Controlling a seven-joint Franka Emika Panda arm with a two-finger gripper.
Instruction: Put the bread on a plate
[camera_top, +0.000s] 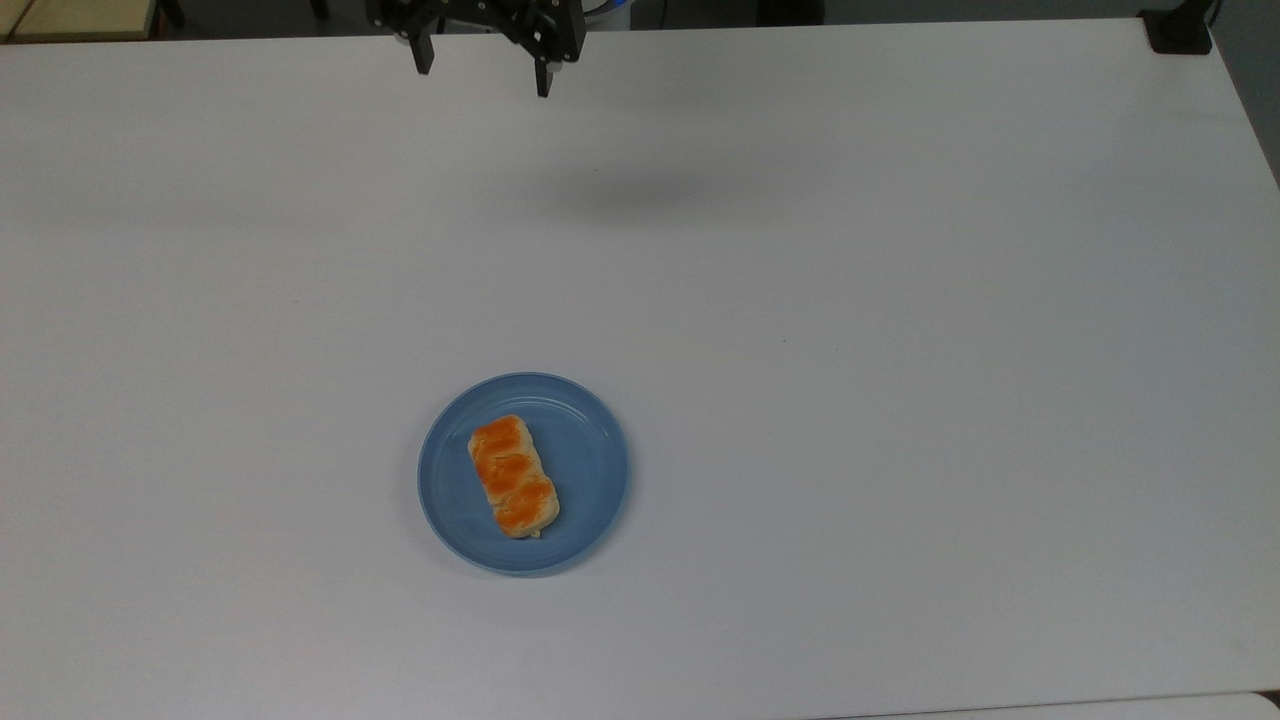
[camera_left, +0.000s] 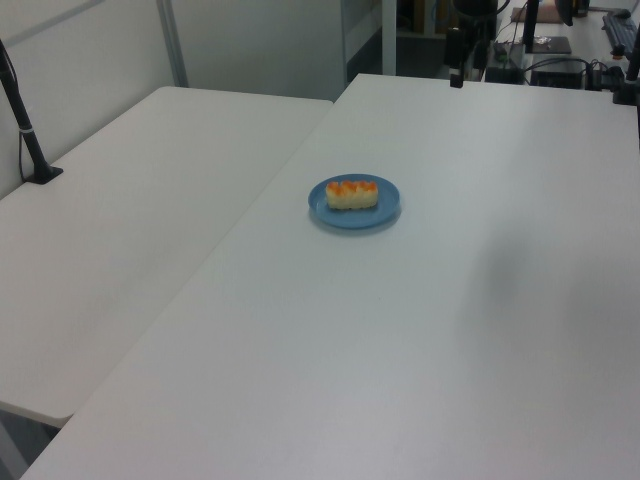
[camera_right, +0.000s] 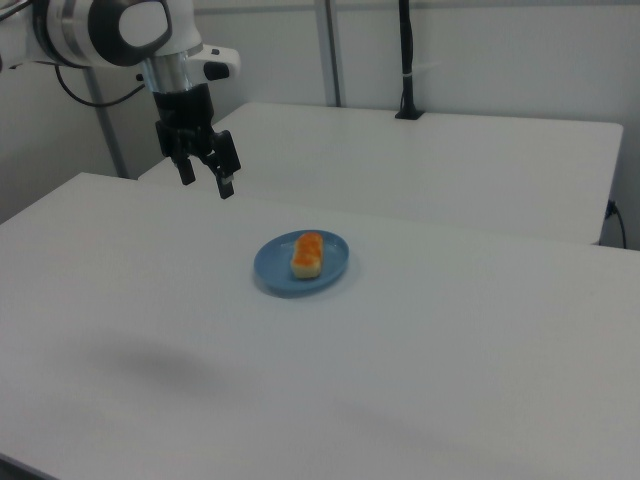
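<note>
Bread (camera_top: 513, 477) lies flat on blue plate (camera_top: 590, 470), lengthwise, slightly toward top view's left of plate centre. Plate sits on white table (camera_top: 900, 350). Gripper (camera_top: 483, 70) hangs at top view's far edge, well apart from plate, fingers (camera_right: 226, 186) spread wide, holding nothing. Second white table (camera_left: 120, 200) adjoins on left view's left.
</note>
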